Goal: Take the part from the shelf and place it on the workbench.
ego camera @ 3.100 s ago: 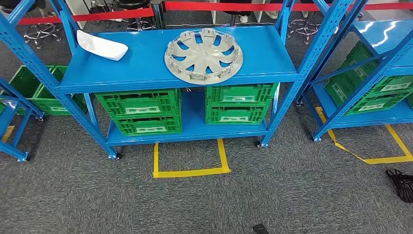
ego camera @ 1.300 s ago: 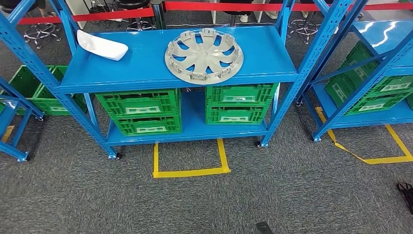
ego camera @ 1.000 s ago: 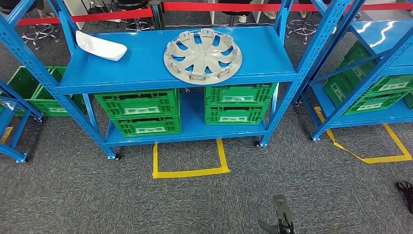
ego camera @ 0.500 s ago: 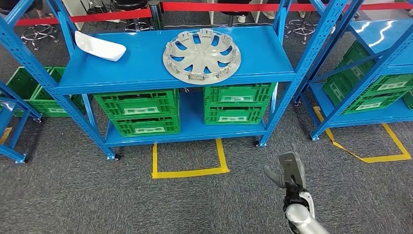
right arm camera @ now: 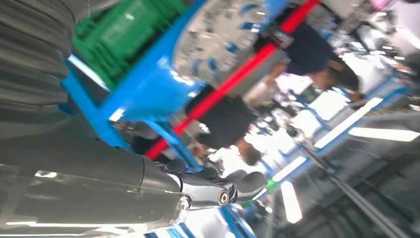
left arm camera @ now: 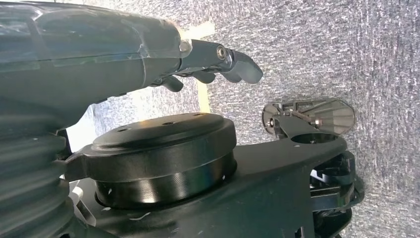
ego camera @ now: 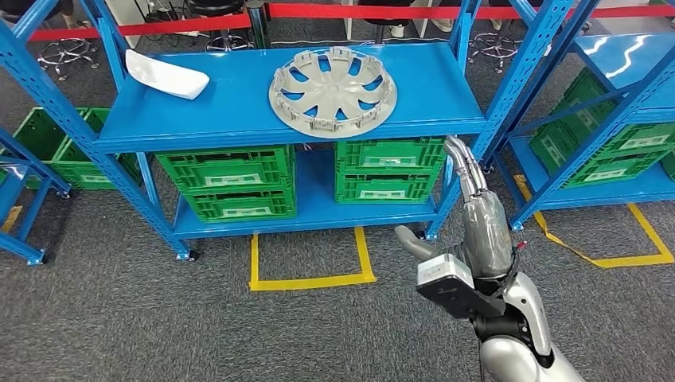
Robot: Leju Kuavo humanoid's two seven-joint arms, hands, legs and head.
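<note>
Wheel cover (ego camera: 333, 91), one; white part (ego camera: 166, 74), one

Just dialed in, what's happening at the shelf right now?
The robot faces the blue shelf. Its right hand is raised in front of the shelf's right post, fingers extended and holding nothing, higher than the top level but not yet over it. The grey wheel cover lies flat on the top shelf, untouched, with a white part at the left end. Green crates sit below. The left hand hangs by the robot's body over the carpet, empty. Nothing has been picked up yet.
</note>
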